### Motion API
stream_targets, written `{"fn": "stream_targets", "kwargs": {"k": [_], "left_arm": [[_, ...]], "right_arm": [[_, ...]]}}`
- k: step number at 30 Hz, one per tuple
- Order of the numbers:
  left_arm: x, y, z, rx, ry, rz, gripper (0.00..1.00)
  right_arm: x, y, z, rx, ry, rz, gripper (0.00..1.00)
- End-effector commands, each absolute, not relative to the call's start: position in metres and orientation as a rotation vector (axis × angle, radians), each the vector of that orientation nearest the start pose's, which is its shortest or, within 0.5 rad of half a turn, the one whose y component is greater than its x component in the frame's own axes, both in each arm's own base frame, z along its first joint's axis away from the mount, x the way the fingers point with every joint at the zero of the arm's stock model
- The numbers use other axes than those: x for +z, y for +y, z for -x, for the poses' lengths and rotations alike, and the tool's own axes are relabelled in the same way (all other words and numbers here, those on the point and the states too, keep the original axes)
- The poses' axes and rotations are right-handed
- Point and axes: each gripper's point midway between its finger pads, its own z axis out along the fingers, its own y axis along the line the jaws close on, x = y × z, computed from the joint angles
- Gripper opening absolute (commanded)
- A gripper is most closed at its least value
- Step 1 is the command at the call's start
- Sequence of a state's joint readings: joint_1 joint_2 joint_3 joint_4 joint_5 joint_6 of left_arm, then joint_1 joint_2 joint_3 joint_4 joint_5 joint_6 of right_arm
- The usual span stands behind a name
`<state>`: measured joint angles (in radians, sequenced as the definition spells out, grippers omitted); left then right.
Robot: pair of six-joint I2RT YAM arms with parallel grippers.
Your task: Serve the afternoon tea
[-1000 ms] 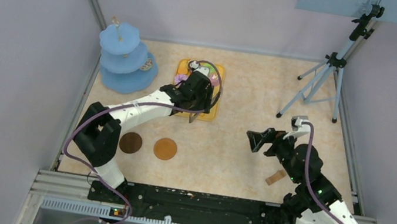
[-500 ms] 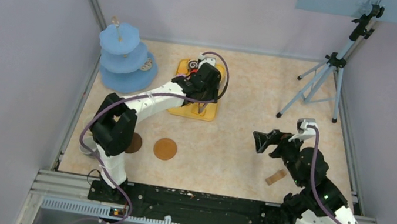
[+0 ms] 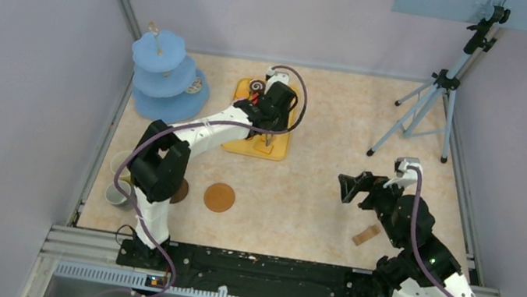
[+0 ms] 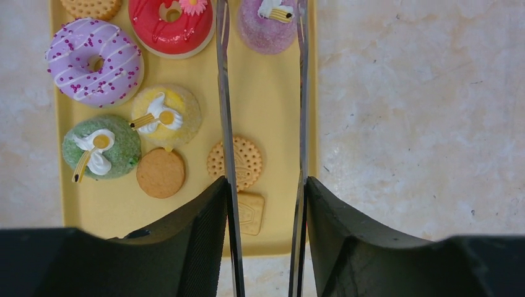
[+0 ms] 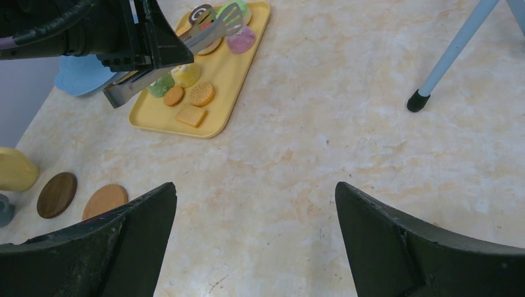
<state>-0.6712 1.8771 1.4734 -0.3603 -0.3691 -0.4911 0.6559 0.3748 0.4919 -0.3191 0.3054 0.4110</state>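
Left wrist, square biscuit (image 4: 251, 212), embossing illegible

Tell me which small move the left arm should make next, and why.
Probably lower the long metal tongs, held by the left gripper, toward the pink sugared cake on the yellow tray. In the left wrist view the cake lies between the open blades; the right wrist view shows the tips raised near it.
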Motion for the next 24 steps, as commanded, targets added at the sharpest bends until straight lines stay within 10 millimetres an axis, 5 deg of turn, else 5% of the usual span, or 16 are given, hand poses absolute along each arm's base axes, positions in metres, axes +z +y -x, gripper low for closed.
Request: {"fn": "stream_targets", "kwargs": {"k": [1,24], "left_arm": [[0.13,-0.284,-0.438,-0.183,2.225,-0.019,0.53],[0.098,-0.295,-0.437,-0.212,2.302,-0.107,0.65]], "right_arm": [[0.231,0.116,-0.22,0.488,1.755,-0.017,0.97],[0.227,0.111,-0.221,0.467,1.746,-0.045,0.97]]}}
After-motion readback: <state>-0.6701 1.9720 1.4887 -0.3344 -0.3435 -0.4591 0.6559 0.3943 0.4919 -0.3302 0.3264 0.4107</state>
